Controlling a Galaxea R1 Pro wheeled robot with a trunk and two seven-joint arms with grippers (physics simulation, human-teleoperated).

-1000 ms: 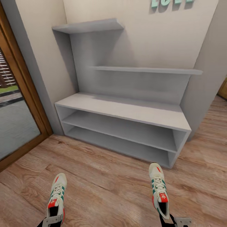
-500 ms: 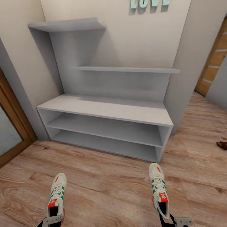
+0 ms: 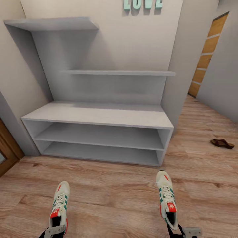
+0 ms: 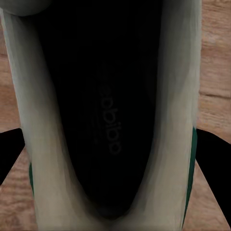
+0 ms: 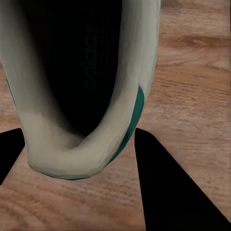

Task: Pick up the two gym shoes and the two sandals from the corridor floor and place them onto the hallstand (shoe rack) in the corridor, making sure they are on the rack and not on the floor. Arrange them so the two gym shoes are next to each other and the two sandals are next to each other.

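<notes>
Left pincer [image 3: 54, 230] gripping left gym shoe [image 3: 60, 205], right pincer [image 3: 181, 230] gripping right gym shoe [image 3: 167, 198], toes toward hallstand [image 3: 99, 115] for shelving together.

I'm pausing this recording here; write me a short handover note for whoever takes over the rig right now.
Left end effector: shut on the left gym shoe at its heel.
Right end effector: shut on the right gym shoe, also at the heel.
Both shoes point toward the hallstand, whose bench top and two lower shelves hold nothing.
One sandal lies on the corridor floor to the right; the other is out of sight.
Done: both gym shoes picked up.
Left: set them side by side on the rack, then fetch and pair both sandals.
</notes>
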